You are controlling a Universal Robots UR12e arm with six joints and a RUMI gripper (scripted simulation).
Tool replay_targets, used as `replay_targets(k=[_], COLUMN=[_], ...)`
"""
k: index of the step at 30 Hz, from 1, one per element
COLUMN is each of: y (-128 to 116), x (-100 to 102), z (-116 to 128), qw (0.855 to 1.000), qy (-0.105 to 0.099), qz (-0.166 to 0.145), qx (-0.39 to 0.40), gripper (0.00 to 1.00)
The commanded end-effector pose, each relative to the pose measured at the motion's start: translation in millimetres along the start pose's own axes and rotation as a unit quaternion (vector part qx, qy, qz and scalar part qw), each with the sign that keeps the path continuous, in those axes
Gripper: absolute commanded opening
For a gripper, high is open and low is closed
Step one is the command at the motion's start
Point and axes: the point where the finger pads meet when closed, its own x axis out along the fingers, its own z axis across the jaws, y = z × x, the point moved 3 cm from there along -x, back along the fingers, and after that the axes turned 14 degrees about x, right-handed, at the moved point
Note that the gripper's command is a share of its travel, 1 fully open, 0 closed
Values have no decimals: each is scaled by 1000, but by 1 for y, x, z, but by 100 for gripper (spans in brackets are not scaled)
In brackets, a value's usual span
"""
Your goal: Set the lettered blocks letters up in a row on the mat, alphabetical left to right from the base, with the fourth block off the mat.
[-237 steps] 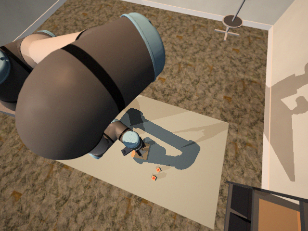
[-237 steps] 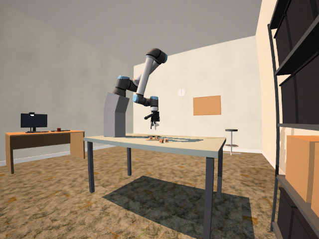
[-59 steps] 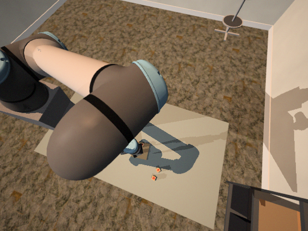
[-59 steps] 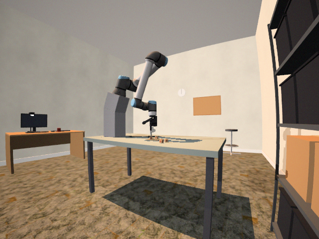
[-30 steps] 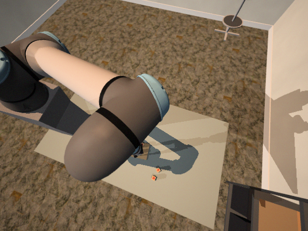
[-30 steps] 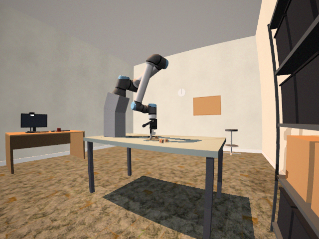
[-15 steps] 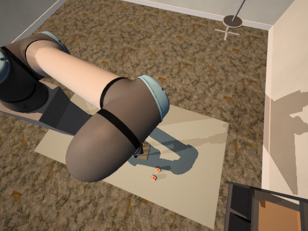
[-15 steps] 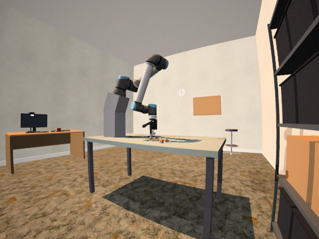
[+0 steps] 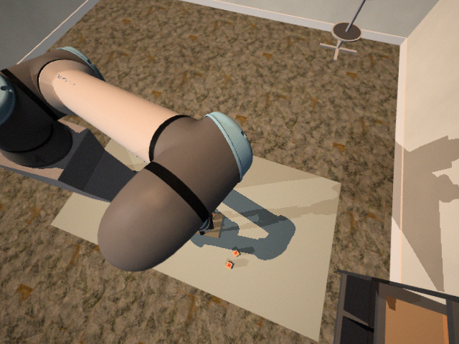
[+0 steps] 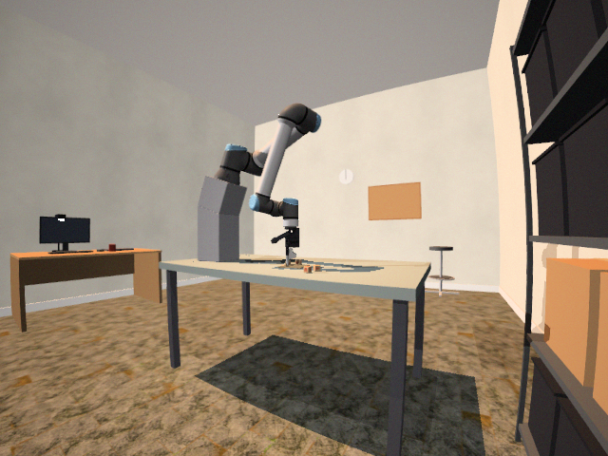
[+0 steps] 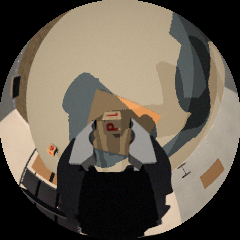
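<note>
Gripper (image 9: 207, 228) (image 10: 288, 264) (image 11: 113, 119) is hanging low over the mat, jaws parted partway; gaps are showing on both sides, so it is holding nothing; P/L block (image 9: 213, 214) (image 10: 297, 261) (image 11: 112, 123) is sitting between or just beyond the fingertips, P and L on adjoining faces; it is appearing over the brown mat (image 9: 216, 231) (image 10: 297, 267) (image 11: 140, 108), full seating unclear; farther out, one red-marked block (image 9: 236, 252) (image 10: 316, 268) and a second red-marked block (image 9: 229, 264) (image 10: 307, 269) are lying off the mat, near each other, letters unreadable; wrist view is catching an outlying block (image 11: 52, 150), which of those two cannot tell; fourth block is not showing, maybe hidden; progress is looking early, at most one block placed; no lettered row is showing; remaining work is probably including filling the row in order, turning letters upright, keeping the spare off.
</note>
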Motion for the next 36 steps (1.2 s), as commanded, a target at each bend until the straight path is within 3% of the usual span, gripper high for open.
replay_targets(k=[1, 9, 10, 26, 27, 36], y=[-4, -4, -4, -4, -4, -4], x=[-1, -1, -1, -1, -1, -1], z=[-3, -3, -3, -3, -3, -3], qw=[1000, 1000, 1000, 1000, 1000, 1000], qy=[2, 2, 2, 2, 2, 2], qz=[-3, -3, -3, -3, -3, -3], qx=[0, 0, 0, 0, 0, 0], gripper=[40, 40, 28, 28, 9, 9])
